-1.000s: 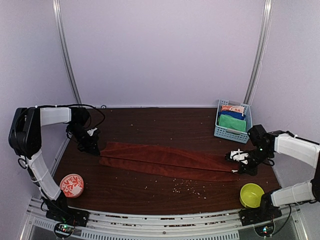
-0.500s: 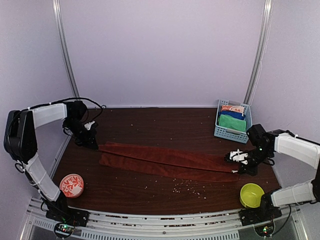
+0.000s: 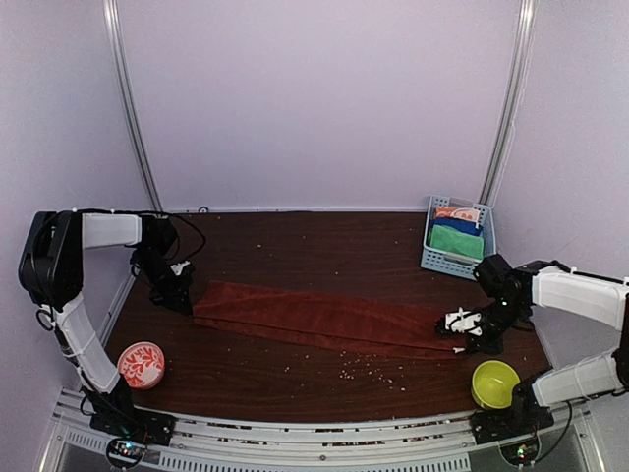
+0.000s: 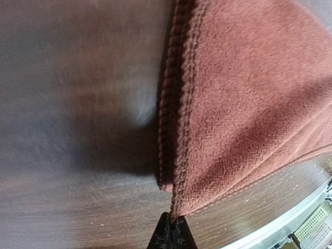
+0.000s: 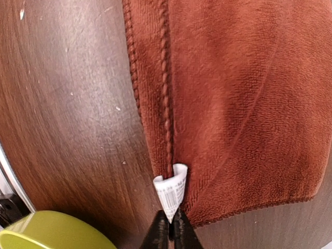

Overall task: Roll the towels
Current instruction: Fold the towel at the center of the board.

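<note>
Fabric ran almost the full width of the table (image 3: 324,241). The rust-red towel (image 3: 324,320), doubled lengthwise into a narrow strip, lay with its long axis from the left edge to the right edge, its right end a little nearer the front edge than its left. Each arm had one end of it. The left gripper (image 3: 182,293) was at the strip's left end, close to the left edge, so the cloth stretched away from it toward the right. The right gripper (image 3: 458,325) was at the opposite end, close to the right edge, with the cloth running off to its left. Neither arm looked nearer than the other, since each sat right on its own short end.

Seen from its wrist, the left gripper's fingertips were pressed together on the corner of the hem, with two stitched edges stacked just above them. The right gripper's tips were slightly apart, at the white label (image 5: 171,191) and the hem where the two folded edges met.

The green towel (image 3: 456,242) sat folded in the basket (image 3: 437,262) at the far right corner, well apart from both grippers. A green bowl (image 3: 494,382) stood in the near right corner, near the right gripper's end of the strip.

To my eye, a roll would have to travel along that long axis, starting from one short end.
</note>
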Motion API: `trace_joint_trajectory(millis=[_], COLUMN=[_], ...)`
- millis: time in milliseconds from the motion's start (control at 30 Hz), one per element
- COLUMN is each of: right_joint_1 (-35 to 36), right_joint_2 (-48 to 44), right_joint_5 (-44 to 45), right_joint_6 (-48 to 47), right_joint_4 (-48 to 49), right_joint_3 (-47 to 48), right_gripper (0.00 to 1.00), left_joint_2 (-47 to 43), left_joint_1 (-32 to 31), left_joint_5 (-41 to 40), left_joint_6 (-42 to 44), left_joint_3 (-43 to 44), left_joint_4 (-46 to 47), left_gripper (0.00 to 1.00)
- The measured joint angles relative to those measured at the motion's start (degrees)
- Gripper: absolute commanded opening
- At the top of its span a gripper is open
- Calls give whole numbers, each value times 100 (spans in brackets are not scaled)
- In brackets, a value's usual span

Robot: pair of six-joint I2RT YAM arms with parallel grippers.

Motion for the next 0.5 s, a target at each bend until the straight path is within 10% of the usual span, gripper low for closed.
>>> trace_joint_trajectory(millis=[167,500], right_joint_1=[22,-153], right_joint_2=[79,-24], right_joint_5=[101,236], right_joint_6=[-70,17], right_joint_4=[-17,-428], right_joint_3=[-26,608], right_gripper=[37,36], left_joint_2=[0,-133], left_joint_1=[0,0], left_joint_5=[-103,-297], left_joint_6=[-9,-17], left_joint_3=[-160,778], left_joint_4=[-35,-146], left_gripper=[15,13])
